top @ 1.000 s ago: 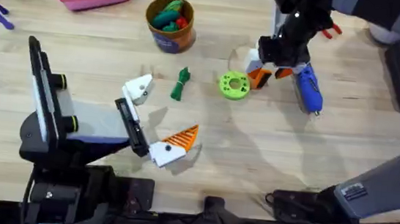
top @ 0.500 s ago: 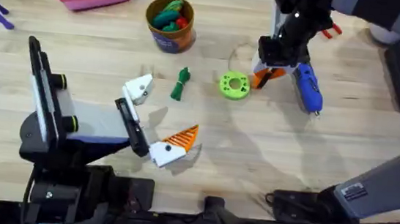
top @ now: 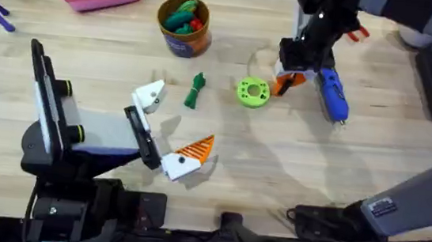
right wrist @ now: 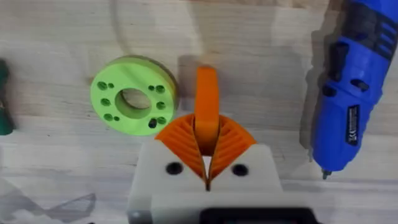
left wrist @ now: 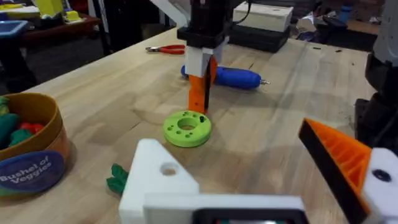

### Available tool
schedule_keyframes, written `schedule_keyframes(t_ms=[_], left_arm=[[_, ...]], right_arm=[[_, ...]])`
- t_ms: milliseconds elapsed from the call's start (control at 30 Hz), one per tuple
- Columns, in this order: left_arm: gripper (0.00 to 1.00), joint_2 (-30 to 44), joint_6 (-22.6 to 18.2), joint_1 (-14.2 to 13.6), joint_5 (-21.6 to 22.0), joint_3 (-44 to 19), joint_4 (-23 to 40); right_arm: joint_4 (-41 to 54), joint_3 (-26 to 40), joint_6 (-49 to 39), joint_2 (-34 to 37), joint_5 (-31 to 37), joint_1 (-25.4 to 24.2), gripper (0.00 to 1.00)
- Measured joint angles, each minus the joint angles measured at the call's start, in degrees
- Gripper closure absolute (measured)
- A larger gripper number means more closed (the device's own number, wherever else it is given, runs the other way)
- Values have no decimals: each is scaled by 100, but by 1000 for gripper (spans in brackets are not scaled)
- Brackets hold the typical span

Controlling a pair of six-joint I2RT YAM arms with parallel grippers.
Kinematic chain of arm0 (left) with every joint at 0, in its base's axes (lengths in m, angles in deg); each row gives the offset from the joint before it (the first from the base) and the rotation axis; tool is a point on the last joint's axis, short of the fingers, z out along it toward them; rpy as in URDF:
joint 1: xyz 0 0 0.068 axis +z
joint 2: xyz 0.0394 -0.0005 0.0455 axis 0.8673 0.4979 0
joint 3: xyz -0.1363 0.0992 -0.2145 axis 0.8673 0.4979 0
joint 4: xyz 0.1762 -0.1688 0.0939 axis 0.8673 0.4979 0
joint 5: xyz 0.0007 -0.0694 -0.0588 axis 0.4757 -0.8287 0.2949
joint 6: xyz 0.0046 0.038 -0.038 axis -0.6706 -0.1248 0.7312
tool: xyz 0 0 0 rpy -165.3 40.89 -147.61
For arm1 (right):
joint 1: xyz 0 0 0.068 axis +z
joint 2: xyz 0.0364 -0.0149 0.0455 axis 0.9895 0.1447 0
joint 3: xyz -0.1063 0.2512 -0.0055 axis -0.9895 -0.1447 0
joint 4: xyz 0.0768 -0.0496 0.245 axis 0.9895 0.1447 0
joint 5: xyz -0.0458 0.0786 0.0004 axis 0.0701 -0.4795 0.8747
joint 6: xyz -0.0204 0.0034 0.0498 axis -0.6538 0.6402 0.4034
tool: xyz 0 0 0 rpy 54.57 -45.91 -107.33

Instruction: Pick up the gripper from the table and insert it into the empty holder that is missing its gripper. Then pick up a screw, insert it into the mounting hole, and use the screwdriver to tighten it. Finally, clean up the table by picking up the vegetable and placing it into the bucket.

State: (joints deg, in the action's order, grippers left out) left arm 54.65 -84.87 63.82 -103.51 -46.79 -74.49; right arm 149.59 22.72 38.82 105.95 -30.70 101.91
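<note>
Right tool (right wrist: 206, 163) closed on gripper (right wrist: 206, 102), wedge pinched upright between orange pads, just beside green disc (right wrist: 132, 102) and screwdriver (right wrist: 344, 99), above counter (top: 275, 166).
I judge gripper light, rigid, smooth plastic; may twist in pinch. Best hold: flat sides, mid-body.
Left tool (top: 169, 128) open, unloaded; holder (left wrist: 158, 177) bare, hole visible.
Gripper base hidden behind pads. Cannot tell whether tip touches counter. Black screw stands in a hole of green disc.
</note>
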Motion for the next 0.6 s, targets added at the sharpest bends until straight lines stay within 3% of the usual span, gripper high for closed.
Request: schedule_keyframes(t_ms=[133,333,600], left_arm=[[15,0,0,0,0,0,2],[15,0,0,0,0,0,1],[15,0,0,0,0,0,2]], right_arm=[[0,0,0,-224,-4,0,987],[-7,0,0,-1377,-99,0,988],[-667,-120,2,-2422,-1215,0,988]])
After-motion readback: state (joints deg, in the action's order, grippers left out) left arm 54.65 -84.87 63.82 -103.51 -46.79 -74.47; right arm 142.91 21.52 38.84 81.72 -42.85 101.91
